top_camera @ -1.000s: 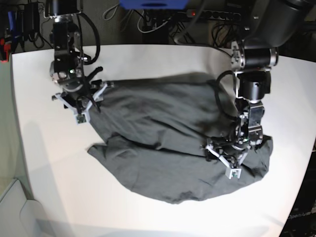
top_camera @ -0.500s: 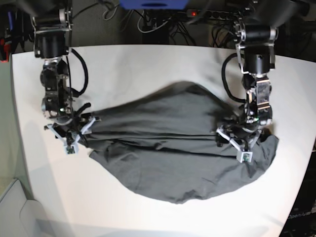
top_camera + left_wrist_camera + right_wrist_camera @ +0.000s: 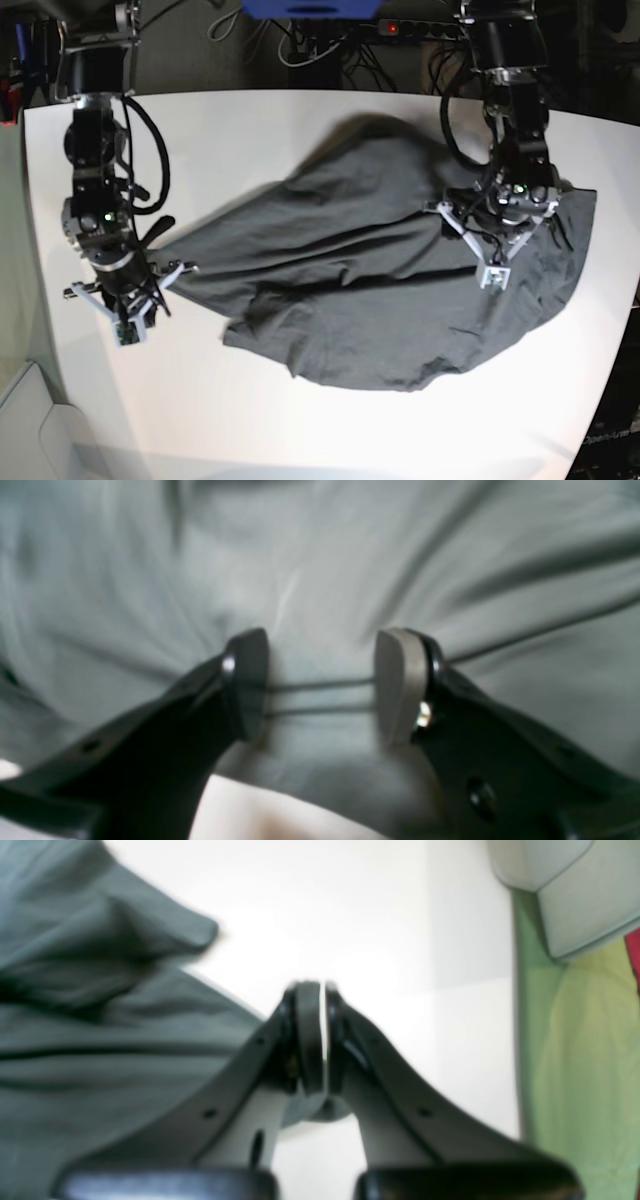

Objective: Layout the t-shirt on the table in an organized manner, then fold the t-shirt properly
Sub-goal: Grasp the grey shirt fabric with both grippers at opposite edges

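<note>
One white desk [image 3: 300, 130] carries one dark grey t-shirt [image 3: 380, 290], spread in wrinkles from the desk's nine o'clock edge across to three o'clock. Two arms reach down from twelve o'clock. The left claw [image 3: 497, 252] sits low over the shirt near three o'clock, its pads [image 3: 397, 685] parted partway with nothing between them. The right claw [image 3: 125, 305] is at nine o'clock, clenched tight at the shirt's corner; whether cloth is pinched cannot be told.
</note>
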Tool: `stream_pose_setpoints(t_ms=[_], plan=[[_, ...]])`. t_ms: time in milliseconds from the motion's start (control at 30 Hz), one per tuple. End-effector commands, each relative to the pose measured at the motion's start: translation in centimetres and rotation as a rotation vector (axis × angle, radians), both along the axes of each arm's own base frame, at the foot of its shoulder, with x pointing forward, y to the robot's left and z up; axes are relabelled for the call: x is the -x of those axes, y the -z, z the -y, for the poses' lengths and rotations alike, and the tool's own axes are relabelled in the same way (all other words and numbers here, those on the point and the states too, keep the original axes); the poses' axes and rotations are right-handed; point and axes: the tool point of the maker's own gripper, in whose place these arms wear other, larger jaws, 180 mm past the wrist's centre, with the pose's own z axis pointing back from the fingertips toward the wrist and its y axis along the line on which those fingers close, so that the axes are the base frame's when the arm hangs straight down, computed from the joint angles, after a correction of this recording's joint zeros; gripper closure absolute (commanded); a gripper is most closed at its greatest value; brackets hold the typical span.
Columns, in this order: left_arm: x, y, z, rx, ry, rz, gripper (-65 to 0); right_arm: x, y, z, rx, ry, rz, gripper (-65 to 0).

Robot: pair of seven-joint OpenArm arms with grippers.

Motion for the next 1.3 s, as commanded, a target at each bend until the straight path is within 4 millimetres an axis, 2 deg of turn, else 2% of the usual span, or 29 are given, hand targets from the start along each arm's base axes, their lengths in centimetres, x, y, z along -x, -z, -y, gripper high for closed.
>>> stream_pose_setpoints(t_ms=[0, 133, 233, 367, 467, 533, 633, 767, 900, 1100, 1267], plan=[[-1.4, -2.3, -0.1, -0.009, -0.004, 0.069, -33.7, -0.2, -2.4, 0.1, 0.015, -0.003, 0.062, 0.0], [-1.9, -4.4, 0.4, -0.009, -0.001, 0.121, -33.7, 3.0, -2.6, -1.6, -0.002, -0.002, 0.003, -0.8], [-3.1, -5.6, 1.0, 0.002, -0.001, 0.161, -33.7, 5.5, -0.9, -2.9, -0.040, 0.008, -0.090, -3.7], [-4.7, -5.0, 0.6, 0.013, -0.011, 0.142, -33.7, 8.1, 1.4, -5.4, -0.119, 0.013, -0.182, -12.1], [-6.3, -3.9, -0.9, 0.003, -0.020, 0.120, -33.7, 8.5, 1.9, -6.9, -0.174, 0.018, -0.204, -22.2], [-6.5, -3.0, -2.0, -0.009, -0.028, 0.101, -33.7, 8.4, 1.8, -7.8, -0.206, 0.019, -0.203, -29.0], [-6.6, -1.8, -3.4, -0.023, -0.037, 0.083, -33.7, 8.2, 1.5, -8.7, -0.237, 0.019, -0.195, -34.8], [-6.2, -0.5, -4.7, -0.039, -0.046, 0.063, -33.7, 8.0, 1.3, -9.7, -0.280, 0.024, -0.193, -36.0], [-5.8, 0.1, -5.0, -0.040, -0.048, 0.054, -33.7, 8.2, 3.2, -10.8, -0.312, 0.027, -0.250, -36.1], [-5.1, 0.8, -5.1, -0.042, -0.048, 0.034, -33.7, 9.2, 7.0, -11.4, -0.318, 0.030, -0.366, -36.2], [-4.9, 0.9, -5.0, -0.042, -0.047, 0.035, -33.7, 9.6, 8.0, -11.4, -0.315, 0.032, -0.396, -36.2]])
